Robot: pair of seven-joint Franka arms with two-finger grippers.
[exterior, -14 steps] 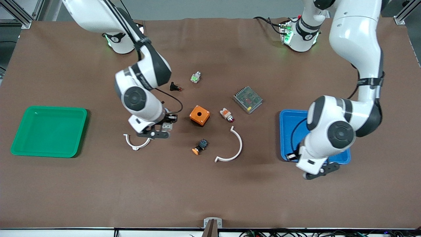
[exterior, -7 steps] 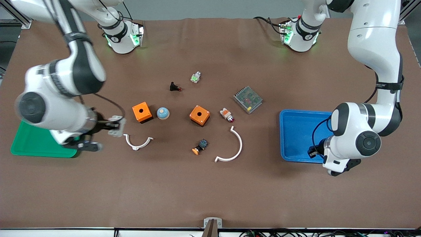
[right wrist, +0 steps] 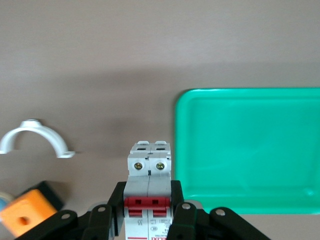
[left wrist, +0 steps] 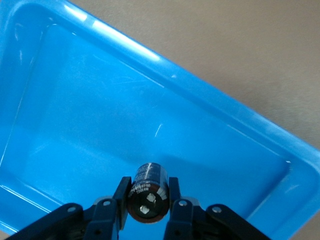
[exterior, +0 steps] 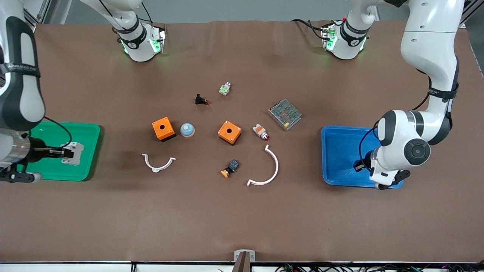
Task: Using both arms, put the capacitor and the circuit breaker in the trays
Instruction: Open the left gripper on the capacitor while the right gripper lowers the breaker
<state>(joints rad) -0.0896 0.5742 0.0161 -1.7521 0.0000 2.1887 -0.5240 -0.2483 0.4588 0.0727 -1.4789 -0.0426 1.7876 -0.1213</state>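
The circuit breaker [right wrist: 149, 180], a white-grey block with two red toggles, is clamped in my right gripper [right wrist: 148, 200], which is shut on it. In the front view the right gripper [exterior: 67, 153] holds the breaker [exterior: 76, 154] over the green tray [exterior: 49, 130], by the tray's edge toward the table's middle. The capacitor [left wrist: 147, 192], a small black cylinder, sits between the fingers of my left gripper [left wrist: 146, 197], which is shut on it. The left gripper [exterior: 357, 166] hangs over the blue tray [exterior: 340, 151], above the tray's floor [left wrist: 100, 125].
On the mat between the trays lie two orange boxes [exterior: 162, 128] [exterior: 229, 132], a blue dome [exterior: 187, 130], two white half-ring clamps [exterior: 159, 163] [exterior: 269, 170], an orange-capped push button [exterior: 230, 169], a white-and-orange part [exterior: 261, 131], a mesh-topped box [exterior: 285, 113] and a black button [exterior: 201, 100].
The right arm swung from the table's middle to the green tray with the breaker, uncovering an orange box and the blue dome. The left gripper shifted over the blue tray with the capacitor.
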